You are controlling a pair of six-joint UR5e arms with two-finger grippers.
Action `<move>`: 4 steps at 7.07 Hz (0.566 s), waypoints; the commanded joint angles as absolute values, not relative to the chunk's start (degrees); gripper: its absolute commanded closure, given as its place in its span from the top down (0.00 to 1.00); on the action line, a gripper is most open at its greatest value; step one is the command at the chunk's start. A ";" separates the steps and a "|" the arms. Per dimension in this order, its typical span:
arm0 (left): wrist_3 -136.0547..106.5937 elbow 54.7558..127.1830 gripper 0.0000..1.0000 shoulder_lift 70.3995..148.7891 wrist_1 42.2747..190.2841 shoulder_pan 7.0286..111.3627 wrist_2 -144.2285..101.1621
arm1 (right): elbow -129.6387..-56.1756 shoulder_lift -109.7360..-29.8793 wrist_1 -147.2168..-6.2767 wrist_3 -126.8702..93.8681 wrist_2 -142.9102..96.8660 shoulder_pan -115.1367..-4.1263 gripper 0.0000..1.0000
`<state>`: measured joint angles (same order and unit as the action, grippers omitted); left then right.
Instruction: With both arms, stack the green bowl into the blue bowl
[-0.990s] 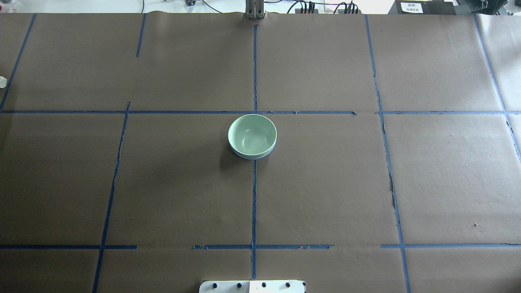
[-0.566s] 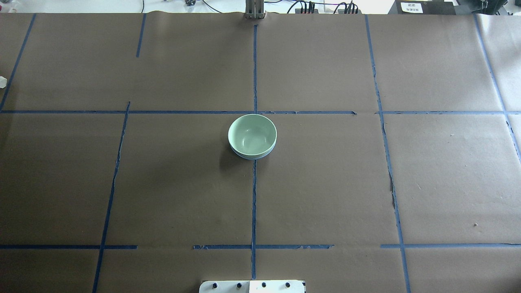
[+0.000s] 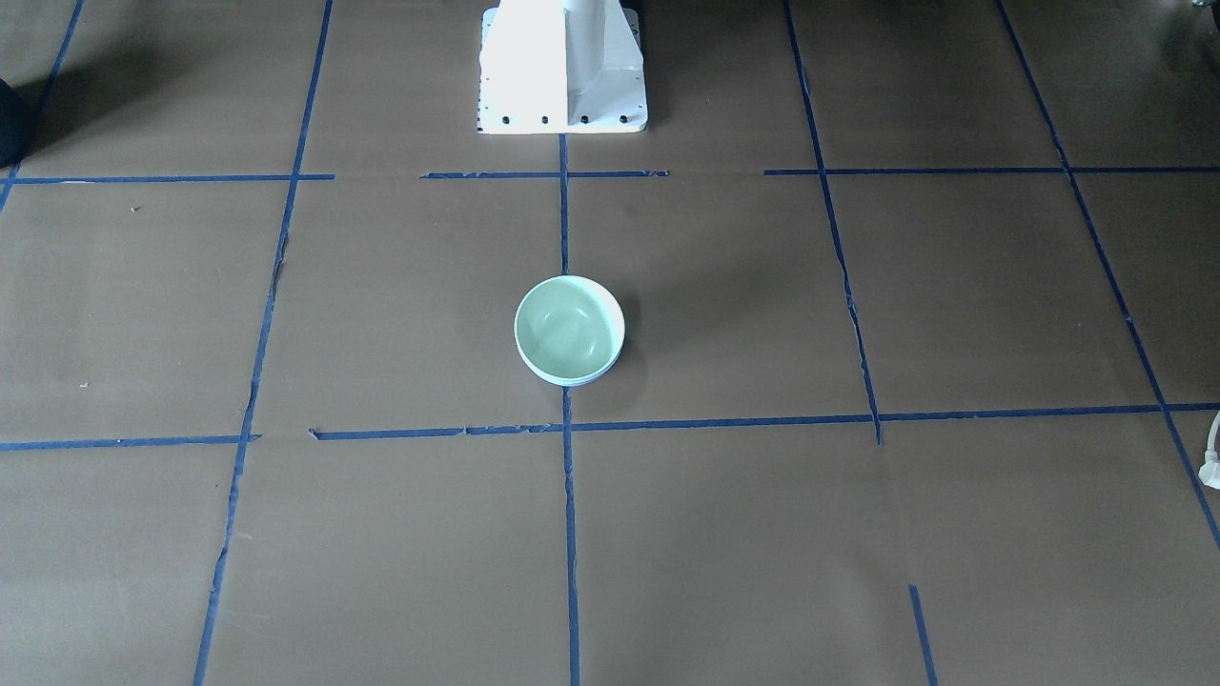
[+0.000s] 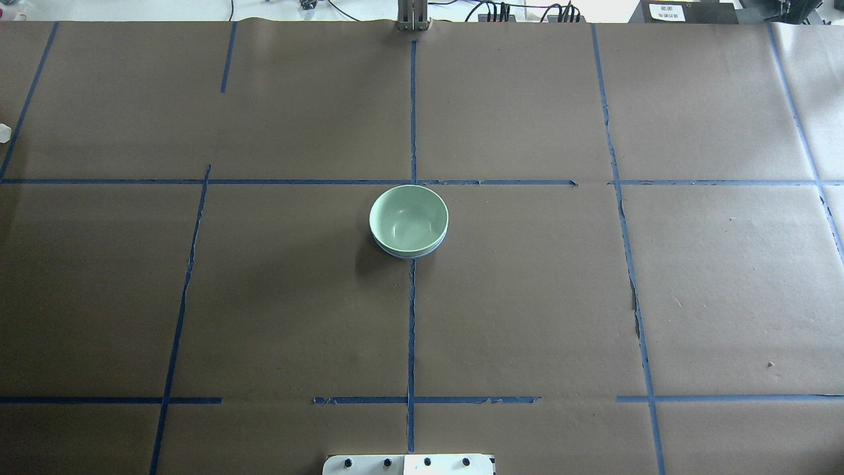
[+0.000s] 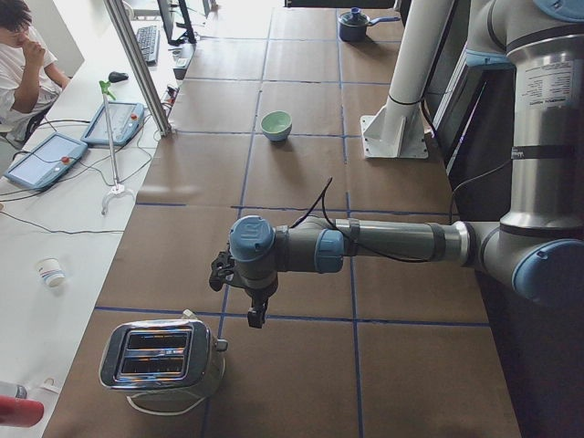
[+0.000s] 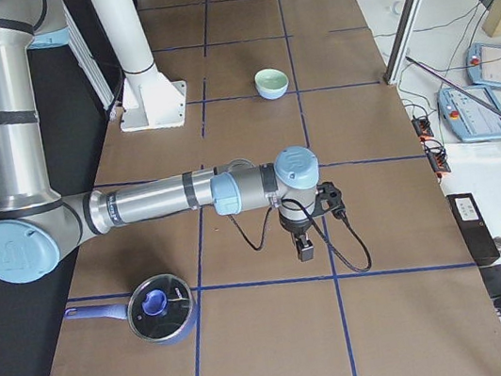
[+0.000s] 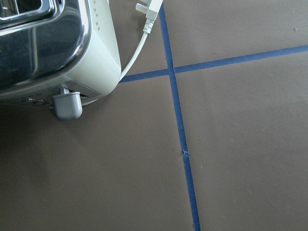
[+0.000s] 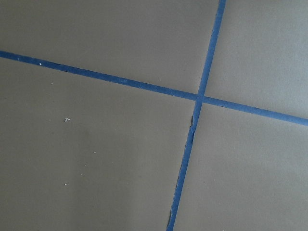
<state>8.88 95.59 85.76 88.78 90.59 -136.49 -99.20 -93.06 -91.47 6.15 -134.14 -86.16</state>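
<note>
The green bowl [image 4: 408, 218] sits nested inside the blue bowl [image 4: 410, 253] at the table's middle; only a thin blue rim shows under it. The pair also shows in the front view, green bowl [image 3: 568, 328] over blue bowl [image 3: 578, 381], and small in both side views [image 5: 276, 124] [image 6: 271, 83]. The left gripper [image 5: 255, 316] hangs far from the bowls at the table's left end, beside a toaster. The right gripper [image 6: 304, 249] hangs far off at the right end. Both show only in side views, so I cannot tell if they are open or shut. Neither holds anything that I can see.
A chrome toaster [image 5: 164, 359] stands by the left gripper, with its white cord and plug [image 7: 144, 26]. A lidded blue pot [image 6: 160, 309] stands near the right arm. The white pedestal [image 3: 562, 71] is at the robot's side. An operator [image 5: 23, 64] sits beyond the table.
</note>
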 commanded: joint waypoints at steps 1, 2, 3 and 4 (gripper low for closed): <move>8.62 95.53 1.00 88.05 87.99 90.53 -137.90 | -98.70 -93.78 -91.06 5.98 -134.56 -86.04 1.00; 8.70 95.28 1.00 88.33 88.07 90.44 -137.81 | -98.09 -93.17 -90.97 6.06 -134.47 -86.04 1.00; 8.70 95.53 1.00 88.42 88.59 90.27 -137.81 | -97.82 -93.08 -90.97 6.24 -134.39 -86.04 1.00; 8.79 96.23 1.00 88.59 88.77 90.26 -137.81 | -97.13 -93.16 -90.88 6.41 -134.47 -86.04 1.00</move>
